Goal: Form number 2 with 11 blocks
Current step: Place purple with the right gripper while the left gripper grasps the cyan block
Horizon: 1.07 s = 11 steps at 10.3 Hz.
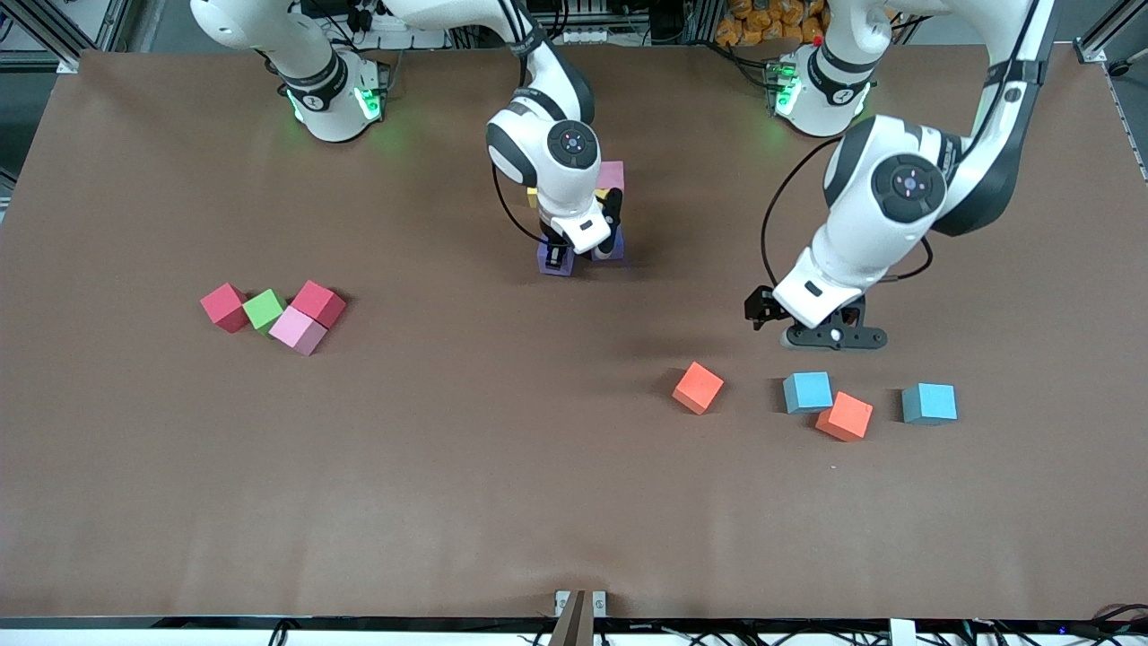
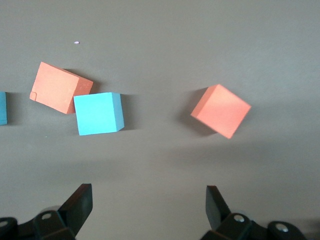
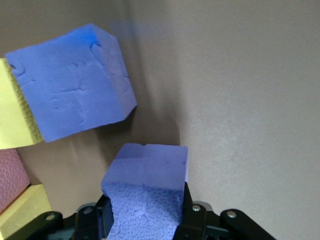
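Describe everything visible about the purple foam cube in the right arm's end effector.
The purple matte foam cube has a pitted surface and a dent along one face. The right end effector is shut on its sides, near the table centre. It sits close to a second purple cube without visibly touching it. Whether it rests on the table is unclear.

The purple block point(image 3: 145, 200) looks like matt foam, its face pebbled with fine pores; a second purple block point(image 3: 70, 102) shows shallow dents. The worktop point(image 1: 502, 467) carries a dull brown, cloth-like cover. The arm shells point(image 1: 861, 233) are glossy white plastic, and the left pincer point(image 2: 147, 210) fingers matt black.
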Each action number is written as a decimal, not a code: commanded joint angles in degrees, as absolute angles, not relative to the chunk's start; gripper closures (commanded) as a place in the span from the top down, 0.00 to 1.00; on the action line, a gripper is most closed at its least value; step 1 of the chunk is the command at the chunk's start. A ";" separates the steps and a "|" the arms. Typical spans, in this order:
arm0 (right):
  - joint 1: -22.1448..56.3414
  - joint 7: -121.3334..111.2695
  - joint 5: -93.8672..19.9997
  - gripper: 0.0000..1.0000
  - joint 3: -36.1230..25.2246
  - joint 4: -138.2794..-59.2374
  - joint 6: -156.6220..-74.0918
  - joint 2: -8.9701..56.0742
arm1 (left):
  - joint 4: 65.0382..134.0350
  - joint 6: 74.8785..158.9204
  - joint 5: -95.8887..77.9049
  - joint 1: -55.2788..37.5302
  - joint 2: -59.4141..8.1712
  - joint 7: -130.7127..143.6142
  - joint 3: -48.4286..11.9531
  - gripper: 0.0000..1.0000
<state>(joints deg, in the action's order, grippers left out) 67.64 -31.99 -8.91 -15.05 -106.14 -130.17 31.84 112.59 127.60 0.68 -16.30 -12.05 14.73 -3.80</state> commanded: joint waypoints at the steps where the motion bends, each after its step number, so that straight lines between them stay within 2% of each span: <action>1: 70.04 -36.28 -12.73 0.13 -16.17 -106.79 -130.78 32.25 | 111.09 125.60 1.58 -13.99 -13.70 7.85 -3.87 1.00; 7: 71.81 -36.39 -15.03 0.12 -16.52 -106.17 -130.96 33.92 | 108.02 126.91 2.55 -10.37 -18.80 -26.49 -3.16 1.00; 11: 72.33 -36.30 -15.29 0.12 -16.87 -104.68 -131.48 35.15 | 107.49 132.26 2.55 -8.88 -21.26 -50.13 -2.81 1.00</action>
<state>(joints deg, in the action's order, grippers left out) 70.98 -35.40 -13.42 -15.79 -106.05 -130.50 33.06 108.71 130.75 1.32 -9.26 -20.32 -42.98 -2.72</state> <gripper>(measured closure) 0.476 0.000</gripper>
